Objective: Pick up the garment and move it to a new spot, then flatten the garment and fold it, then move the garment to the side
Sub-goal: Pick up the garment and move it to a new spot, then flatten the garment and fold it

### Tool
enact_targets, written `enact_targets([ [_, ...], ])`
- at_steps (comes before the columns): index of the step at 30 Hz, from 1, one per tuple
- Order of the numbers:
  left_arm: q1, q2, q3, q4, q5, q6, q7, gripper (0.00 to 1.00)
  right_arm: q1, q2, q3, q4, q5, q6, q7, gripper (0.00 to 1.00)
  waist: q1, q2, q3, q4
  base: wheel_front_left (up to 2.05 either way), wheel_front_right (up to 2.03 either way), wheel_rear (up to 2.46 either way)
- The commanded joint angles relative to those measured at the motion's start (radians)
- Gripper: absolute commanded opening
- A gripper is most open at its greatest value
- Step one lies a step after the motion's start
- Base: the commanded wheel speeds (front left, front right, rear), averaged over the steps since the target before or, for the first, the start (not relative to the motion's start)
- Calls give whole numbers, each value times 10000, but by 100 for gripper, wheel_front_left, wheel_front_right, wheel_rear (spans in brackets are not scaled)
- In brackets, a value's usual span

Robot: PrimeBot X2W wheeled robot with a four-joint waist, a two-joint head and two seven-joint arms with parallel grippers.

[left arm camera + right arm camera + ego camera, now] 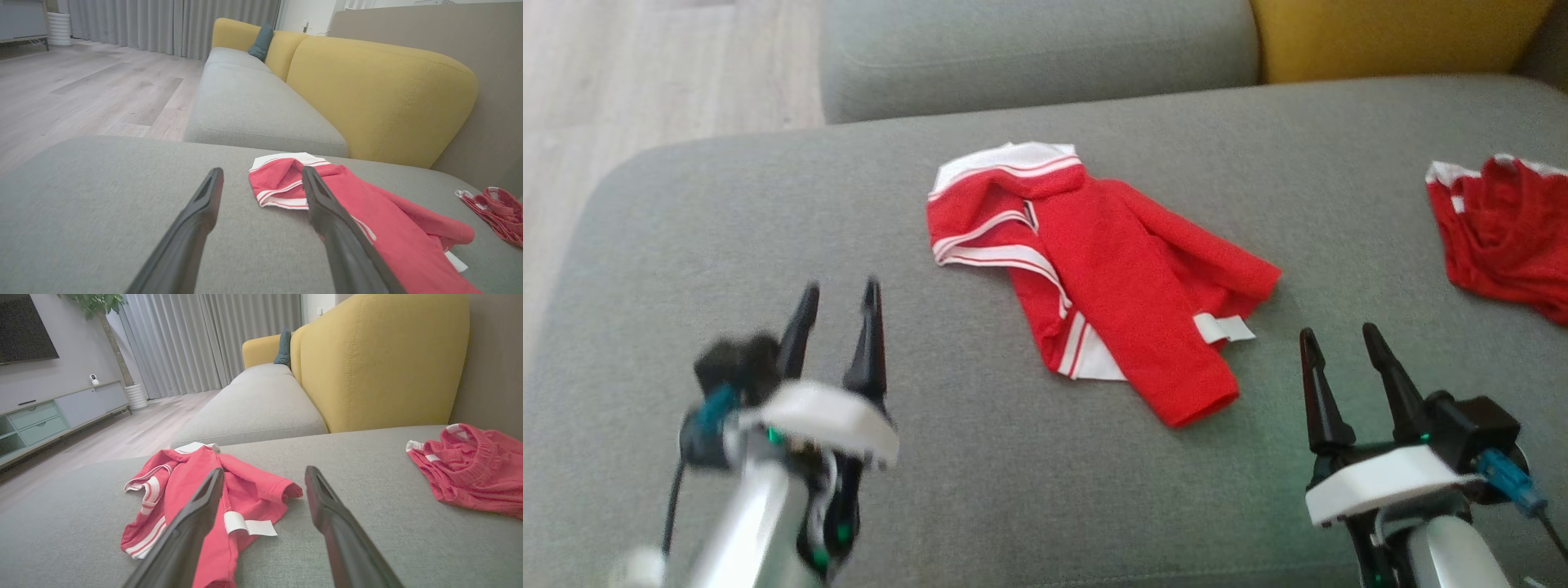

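A red garment (1111, 278) with white stripes and a white band lies crumpled in the middle of the grey seat cushion (768, 229). It also lies ahead in the left wrist view (367, 212) and the right wrist view (196, 486). My left gripper (840, 296) hovers open to the garment's left, nothing between its fingers. Over at the garment's lower right, my right gripper (1339, 336) stands open and empty too. Neither touches the cloth.
A second red and white garment (1503, 229) lies bunched at the cushion's right edge, also in the right wrist view (470, 469). Yellow backrest cushions (1388, 37) rise behind. Another grey seat cushion (1037, 49) lies beyond. Wooden floor (645, 73) lies to the left.
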Motion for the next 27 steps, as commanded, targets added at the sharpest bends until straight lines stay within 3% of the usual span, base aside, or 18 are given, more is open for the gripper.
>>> enact_targets([
  [1,-51,227,431,-665,-22,189,-125,100,-130,-39,188,-447,-116,-9,31,100,0,-1,-180,179,0,0,0],
  [12,2307,297,420,-2441,239,1120,-236,100,513,-39,101,-893,-46,-9,224,100,0,-1,-246,343,0,0,0],
  [27,2656,366,387,-2843,326,1344,-252,100,570,-39,164,-839,-36,-9,269,100,0,-1,-194,355,0,0,0],
])
